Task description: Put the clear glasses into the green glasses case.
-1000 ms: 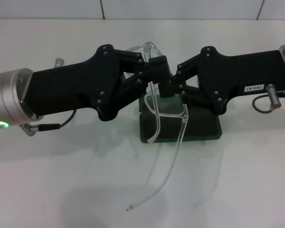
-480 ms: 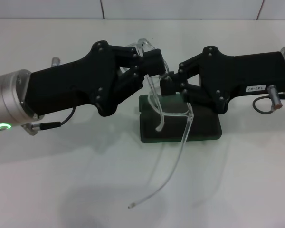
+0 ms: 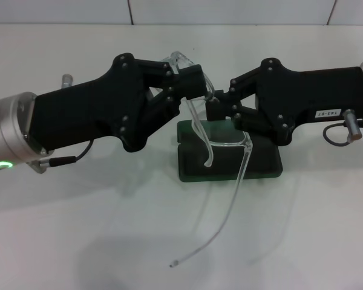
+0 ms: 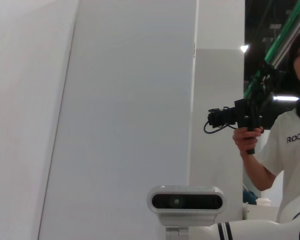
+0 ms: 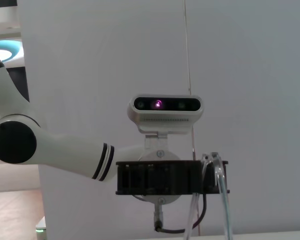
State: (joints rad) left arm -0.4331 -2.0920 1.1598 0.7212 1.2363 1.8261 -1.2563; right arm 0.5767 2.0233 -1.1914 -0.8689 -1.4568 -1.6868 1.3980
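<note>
Both jaws—level—on clear glasses [image 3: 218,136]

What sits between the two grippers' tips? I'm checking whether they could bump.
In the head view, only the clear glasses lie between the left gripper and right gripper, above the green case.

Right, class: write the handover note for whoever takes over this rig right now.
Left gripper: shut on the clear glasses, holding them in the air at one end of the frame.
Right gripper: shut on the frame near its middle.
The green glasses case lies on the table directly below; one arm of the glasses hangs unfolded in front.
Done: glasses lifted.
Left: fold the arm, lower them into the case, release.
</note>
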